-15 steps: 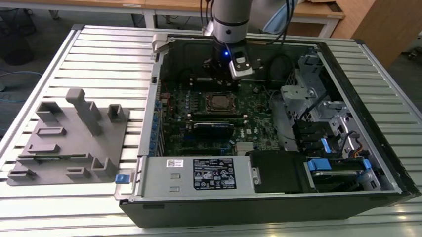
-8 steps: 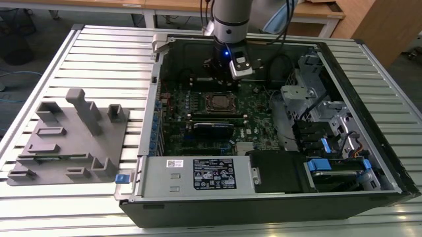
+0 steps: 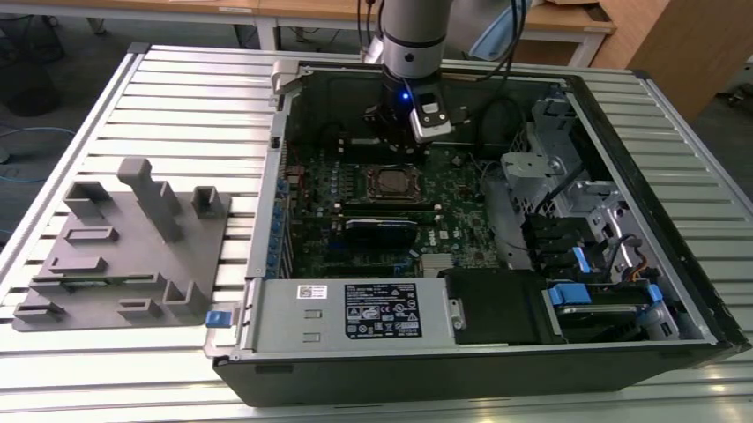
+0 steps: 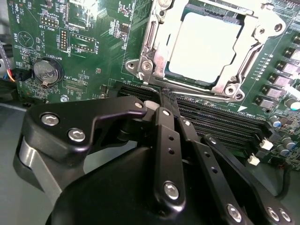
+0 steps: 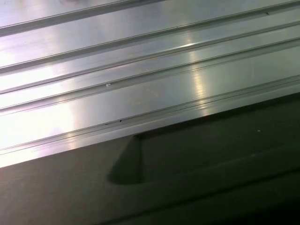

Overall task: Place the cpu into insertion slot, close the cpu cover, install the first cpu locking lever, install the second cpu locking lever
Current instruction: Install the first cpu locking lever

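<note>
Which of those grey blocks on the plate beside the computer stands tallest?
The narrow upright post near the grey plate's far edge in the exterior view; it rises well above the stubby blocks around it.

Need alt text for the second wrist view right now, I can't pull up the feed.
The cpu lies seated on the green motherboard with the cpu cover closed flat around its edges. The shut gripper has its tips at one edge of the cover.

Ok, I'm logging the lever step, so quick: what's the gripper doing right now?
Gripper: jaws closed together, tips at the edge of the metal cover over the chip; whether they pinch anything cannot be told.
</note>
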Robot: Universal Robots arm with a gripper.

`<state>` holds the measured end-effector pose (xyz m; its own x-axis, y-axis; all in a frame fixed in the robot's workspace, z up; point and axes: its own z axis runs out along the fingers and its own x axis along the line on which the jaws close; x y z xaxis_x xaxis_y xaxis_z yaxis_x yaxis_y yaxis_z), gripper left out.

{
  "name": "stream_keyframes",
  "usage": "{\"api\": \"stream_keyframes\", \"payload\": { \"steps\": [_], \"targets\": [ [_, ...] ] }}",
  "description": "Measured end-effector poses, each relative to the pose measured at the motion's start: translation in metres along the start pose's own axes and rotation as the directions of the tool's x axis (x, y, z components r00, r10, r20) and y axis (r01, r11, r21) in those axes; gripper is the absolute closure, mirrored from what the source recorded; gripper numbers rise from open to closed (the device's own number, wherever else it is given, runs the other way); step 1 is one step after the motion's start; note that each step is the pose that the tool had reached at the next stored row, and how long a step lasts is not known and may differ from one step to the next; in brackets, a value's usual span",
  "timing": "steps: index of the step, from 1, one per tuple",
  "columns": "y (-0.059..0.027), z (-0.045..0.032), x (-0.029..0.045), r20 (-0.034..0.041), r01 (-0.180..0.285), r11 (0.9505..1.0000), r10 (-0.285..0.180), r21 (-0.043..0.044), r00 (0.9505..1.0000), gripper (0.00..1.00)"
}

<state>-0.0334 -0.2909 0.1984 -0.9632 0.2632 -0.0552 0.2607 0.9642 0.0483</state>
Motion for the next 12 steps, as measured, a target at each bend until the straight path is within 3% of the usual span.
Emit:
{"api": "stream_keyframes", "payload": {
  "steps": [12],
  "targets": [
    [-0.0006, -0.0032, -0.0004, 0.0004, 0.000, 1.0000, 0.000, 0.0014, 1.0000, 0.89]
  ]
}}
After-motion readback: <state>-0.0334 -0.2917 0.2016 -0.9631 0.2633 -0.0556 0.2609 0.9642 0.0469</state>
